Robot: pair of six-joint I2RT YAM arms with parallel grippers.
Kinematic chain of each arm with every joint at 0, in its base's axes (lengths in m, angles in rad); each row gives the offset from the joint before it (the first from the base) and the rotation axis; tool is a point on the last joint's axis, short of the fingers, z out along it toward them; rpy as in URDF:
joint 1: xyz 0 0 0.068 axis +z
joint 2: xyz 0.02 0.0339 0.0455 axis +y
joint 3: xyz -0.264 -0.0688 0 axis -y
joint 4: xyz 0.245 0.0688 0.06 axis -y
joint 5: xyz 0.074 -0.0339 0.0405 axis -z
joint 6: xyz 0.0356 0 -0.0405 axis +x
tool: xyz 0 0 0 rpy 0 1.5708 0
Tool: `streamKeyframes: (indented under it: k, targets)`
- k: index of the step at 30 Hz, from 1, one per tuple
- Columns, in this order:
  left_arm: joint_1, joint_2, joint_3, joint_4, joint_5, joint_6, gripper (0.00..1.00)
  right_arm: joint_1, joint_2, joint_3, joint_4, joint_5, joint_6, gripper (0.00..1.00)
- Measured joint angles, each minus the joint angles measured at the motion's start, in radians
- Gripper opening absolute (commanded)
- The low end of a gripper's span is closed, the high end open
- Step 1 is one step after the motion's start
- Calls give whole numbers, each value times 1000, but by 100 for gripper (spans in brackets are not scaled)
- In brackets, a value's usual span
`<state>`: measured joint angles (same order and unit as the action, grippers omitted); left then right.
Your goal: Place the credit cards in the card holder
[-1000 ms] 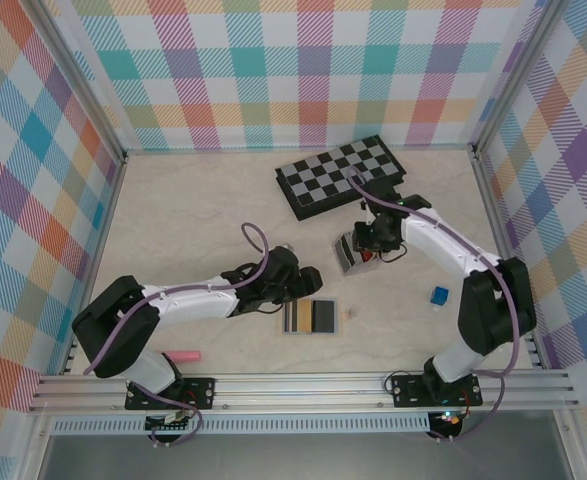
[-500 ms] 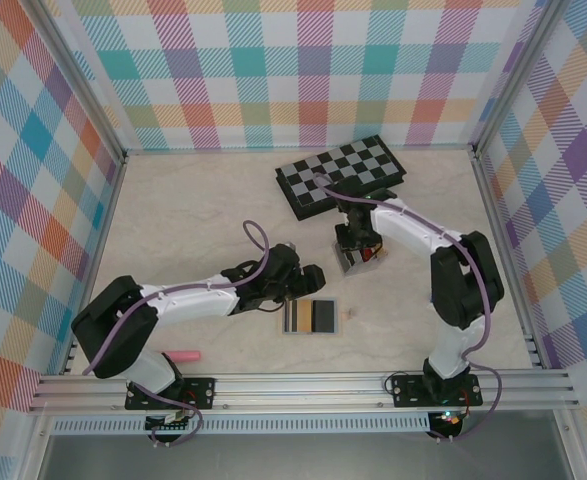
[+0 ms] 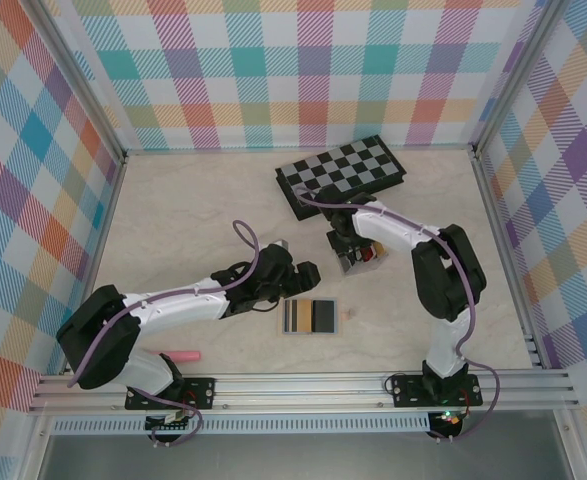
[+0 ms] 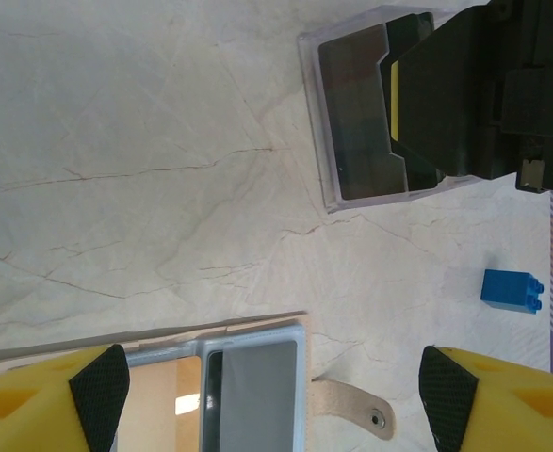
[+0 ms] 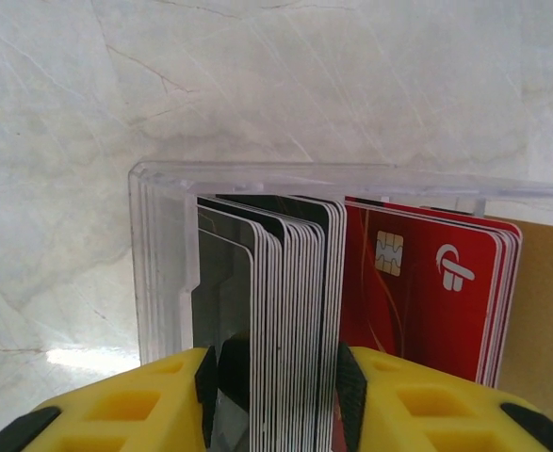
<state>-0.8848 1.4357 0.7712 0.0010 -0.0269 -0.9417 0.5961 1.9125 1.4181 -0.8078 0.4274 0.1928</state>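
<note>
Right now the right fingers (image 5: pixel 135 405) are part open around a thick stack of grey and white credit cards (image 5: pixel 290 311), with one yellow finger on each side of the stack. The cards stand on edge inside a clear tray (image 5: pixel 163 254). A smaller bunch of red cards (image 5: pixel 427 282), the front one showing a chip, stands just beside that stack and outside the fingers. Seen from above, that tray sits on the tabletop (image 3: pixel 193 220) just in front of the chessboard (image 3: pixel 341 175), with the right arm bent over it.

The left fingers (image 4: pixel 22 405) are spread wide and hold nothing. In the left wrist view, the card holder (image 4: pixel 210 377) lies open and flat on the tabletop between them. Its grey pockets face up, and its tan strap (image 4: pixel 351 419) with the small snap stud sticks out to one side. From above, the holder lies toward the front of the tabletop, apart from the tray, with the left fingers hovering just behind its far edge. A small blue block (image 4: pixel 510 290) lies on the tabletop off to the side of the tray. A pink pen (image 3: pixel 183 355) lies by the near edge, close to the left arm's base.
</note>
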Motion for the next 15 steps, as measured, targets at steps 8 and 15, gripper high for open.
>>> streamKeyframes:
  k: [8, 15]
  targets:
    - [0, 0, -3, 0, 0, 0, 83, 14, -1, 1, -2, 90, 0, 34]
    - [0, 8, -3, 1, 10, 0, 83, 14, -5, 1, -2, 112, -4, 23]
